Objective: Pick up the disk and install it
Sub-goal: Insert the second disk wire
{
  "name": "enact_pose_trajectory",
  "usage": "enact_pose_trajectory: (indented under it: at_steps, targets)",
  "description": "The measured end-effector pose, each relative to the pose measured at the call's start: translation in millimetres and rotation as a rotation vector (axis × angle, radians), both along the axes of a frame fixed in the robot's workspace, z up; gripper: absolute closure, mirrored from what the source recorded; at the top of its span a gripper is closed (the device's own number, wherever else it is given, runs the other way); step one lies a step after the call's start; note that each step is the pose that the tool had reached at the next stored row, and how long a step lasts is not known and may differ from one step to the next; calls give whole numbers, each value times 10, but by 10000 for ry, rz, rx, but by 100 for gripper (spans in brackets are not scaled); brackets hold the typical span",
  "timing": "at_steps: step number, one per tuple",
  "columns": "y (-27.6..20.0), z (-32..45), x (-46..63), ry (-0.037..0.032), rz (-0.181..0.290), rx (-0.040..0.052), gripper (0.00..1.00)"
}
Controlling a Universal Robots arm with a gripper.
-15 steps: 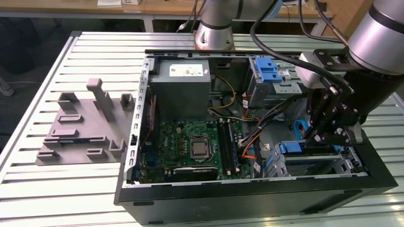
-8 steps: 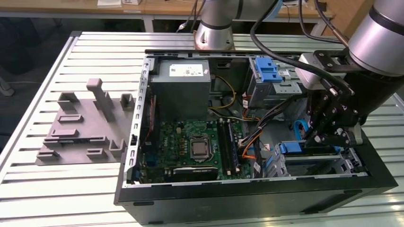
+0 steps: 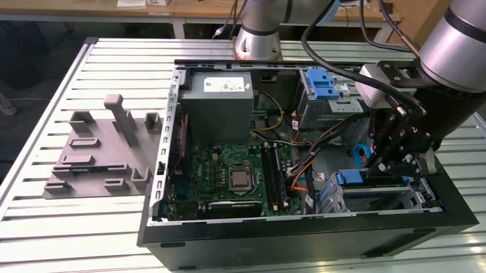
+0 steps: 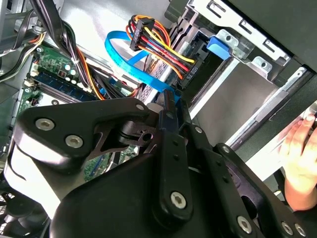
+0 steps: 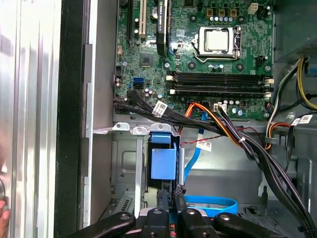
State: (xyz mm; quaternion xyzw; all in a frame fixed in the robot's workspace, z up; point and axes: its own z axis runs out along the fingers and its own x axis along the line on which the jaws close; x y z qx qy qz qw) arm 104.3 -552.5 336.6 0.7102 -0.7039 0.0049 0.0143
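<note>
Jaws pinched together on the disk point(image 5: 163, 163) in the case's bay, on a slatted metal table point(image 3: 45, 227).

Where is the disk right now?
The disk sits in the drive cage at the exterior view's right of the computer case, beside the motherboard, right under the gripper.

Open computer case point(image 3: 304, 227) on the slatted table point(image 3: 45, 227), moulded fixture point(image 3: 99, 153) at exterior view's left.

blue-bracketed disk point(image 5: 163, 163), seated in drive bay
</note>
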Motion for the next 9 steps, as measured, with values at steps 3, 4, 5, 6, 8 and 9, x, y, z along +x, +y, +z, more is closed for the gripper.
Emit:
enact_pose_trajectory:
  at_steps: [3, 4, 5, 6, 8, 9]
  targets:
    - [0, 5, 1, 0, -2, 1, 83]
    - [0, 6, 2, 0, -4, 0, 83]
    - [-3, 8, 2, 0, -11, -4, 83]
    - [-6, 8, 2, 0, -27, -4, 83]
    - [-13, 6, 4, 0, -66, -1, 83]
    - [-15, 6, 5, 0, -79, -1, 83]
